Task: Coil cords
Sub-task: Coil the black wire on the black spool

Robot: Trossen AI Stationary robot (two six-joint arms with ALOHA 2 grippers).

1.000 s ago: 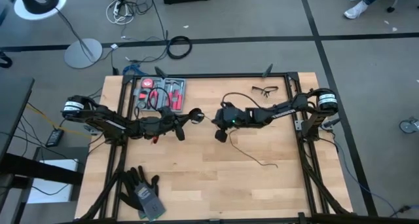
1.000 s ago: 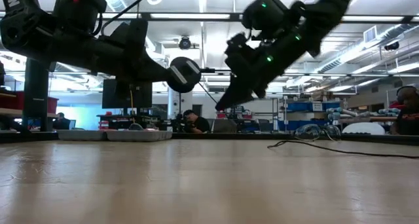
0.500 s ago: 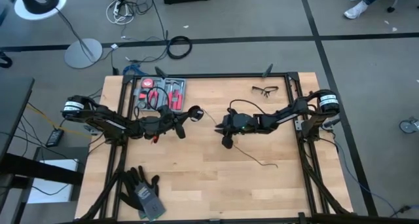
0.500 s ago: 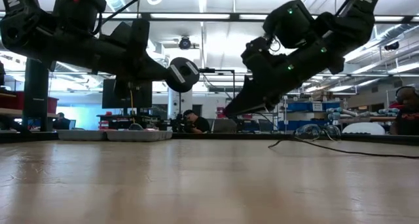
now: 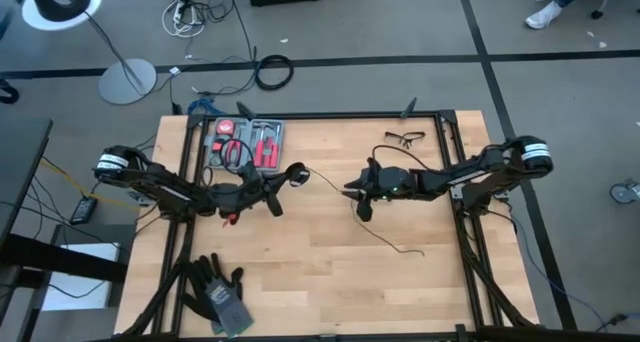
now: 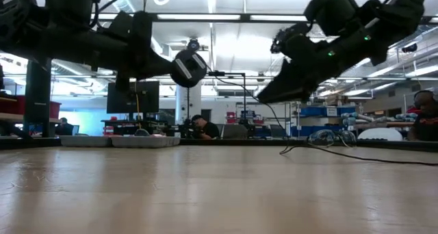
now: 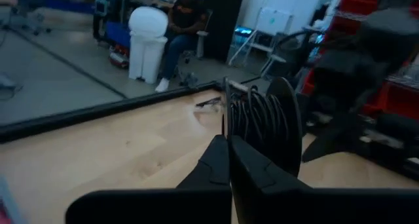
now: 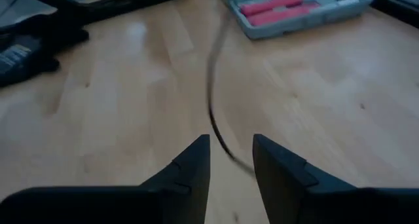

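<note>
Right gripper (image 5: 356, 194) has its fingers parted, cord (image 8: 214, 106) running loose between them, not pinched. Left gripper (image 5: 288, 178) is clamped on the puck (image 6: 188, 68) mid-air, turns already wound on it. You're mid-wind: regrab the slack further down the tail on the table (image 5: 300, 282), then wrap again.

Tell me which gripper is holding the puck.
The left gripper: its fingers are shut on the puck, with cord wound around it. The right gripper is open, with the cord only passing between its fingers.
</note>
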